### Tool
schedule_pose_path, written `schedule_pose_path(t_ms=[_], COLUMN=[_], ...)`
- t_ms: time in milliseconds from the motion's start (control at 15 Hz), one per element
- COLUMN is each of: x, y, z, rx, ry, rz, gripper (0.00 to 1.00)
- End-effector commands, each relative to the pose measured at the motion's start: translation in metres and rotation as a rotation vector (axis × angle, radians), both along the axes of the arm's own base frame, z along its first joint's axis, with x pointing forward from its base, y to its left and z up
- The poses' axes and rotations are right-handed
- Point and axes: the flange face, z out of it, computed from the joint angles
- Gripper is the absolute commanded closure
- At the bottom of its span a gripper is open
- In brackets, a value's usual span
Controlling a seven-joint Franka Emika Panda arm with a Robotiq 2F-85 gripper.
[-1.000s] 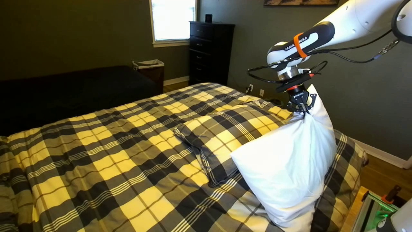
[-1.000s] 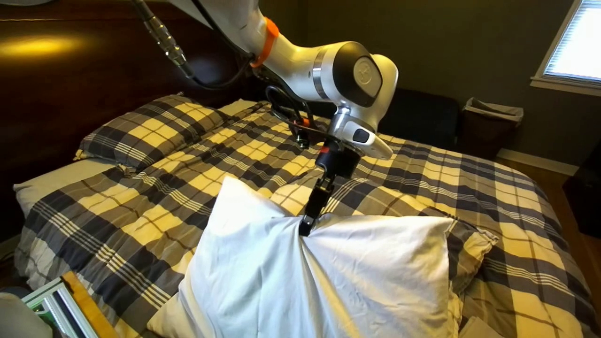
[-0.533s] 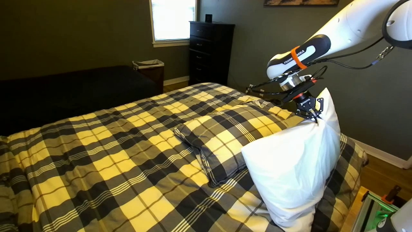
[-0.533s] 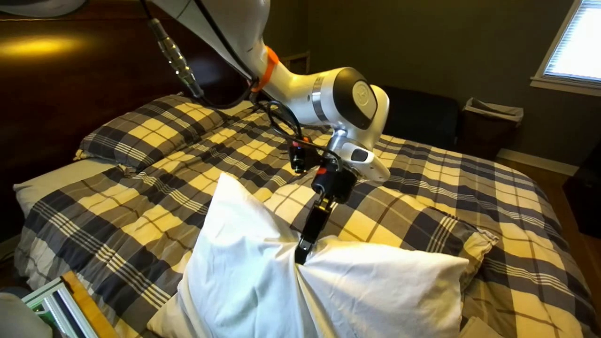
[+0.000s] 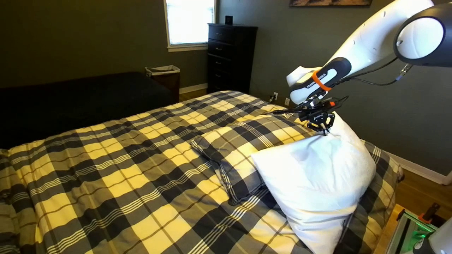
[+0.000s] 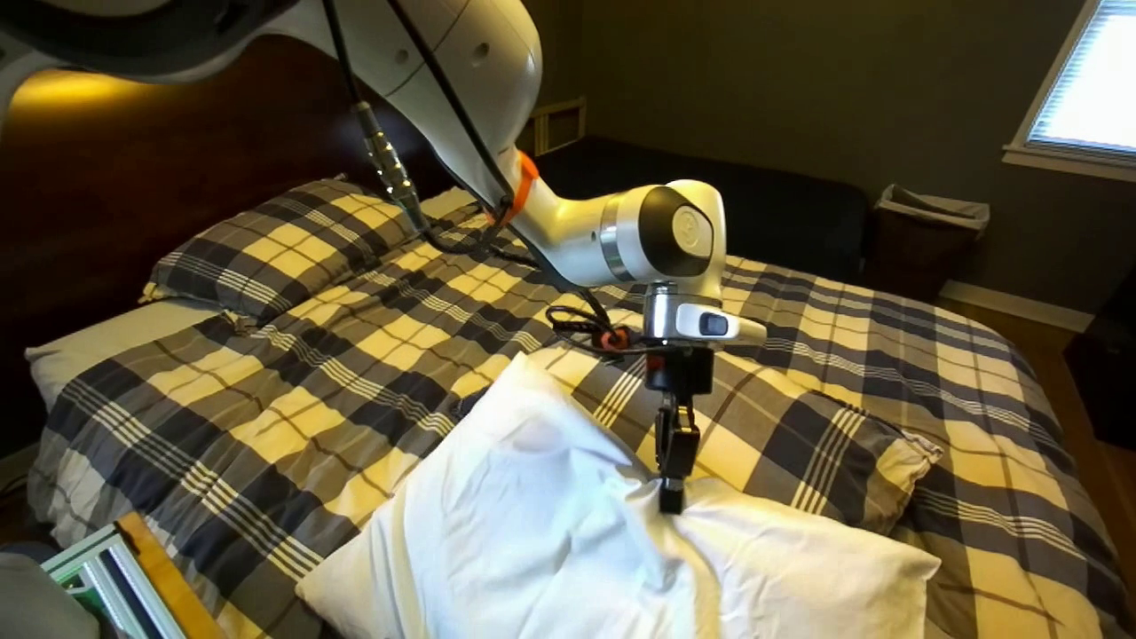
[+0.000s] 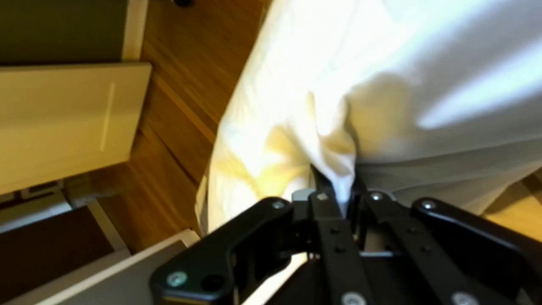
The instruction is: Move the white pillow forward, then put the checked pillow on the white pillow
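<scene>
The white pillow (image 5: 314,176) has shifted, pinched by the end effector (image 5: 325,132) on the arm (image 5: 367,44) marked "FRANK…MIKA"

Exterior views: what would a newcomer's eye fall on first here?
Probably the white pillow, lower right in an exterior view, bright against the plaid bedspread, a fold pinched in the jaws. Then the arm with its orange band, reaching in from the upper left in an exterior view. The checked pillow, partly hidden behind the white one, blends into the bedspread.

White arm (image 5: 365,48), orange band (image 5: 320,81)
</scene>
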Motion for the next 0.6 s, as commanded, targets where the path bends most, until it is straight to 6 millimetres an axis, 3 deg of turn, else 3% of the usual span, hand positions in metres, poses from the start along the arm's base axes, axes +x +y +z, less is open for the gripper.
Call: schedule_pose_path(t_ms=[0,133,200,333,533], x=[0.017,0.025,0.030,0.039,0.051], y=[0.005,0.013,0.016,0.024,0.045], z=[-0.017,-0.023,-0.022,-0.014,-0.004], rx=[0.016,0.050,0.056,0.073,0.128], ry=[-0.096,-0.147,-0.184,-0.267,-0.402], rz=[0.118,0.194,0.240,0.341,0.443], gripper=[0.97,0.97,0.64,0.59,0.34])
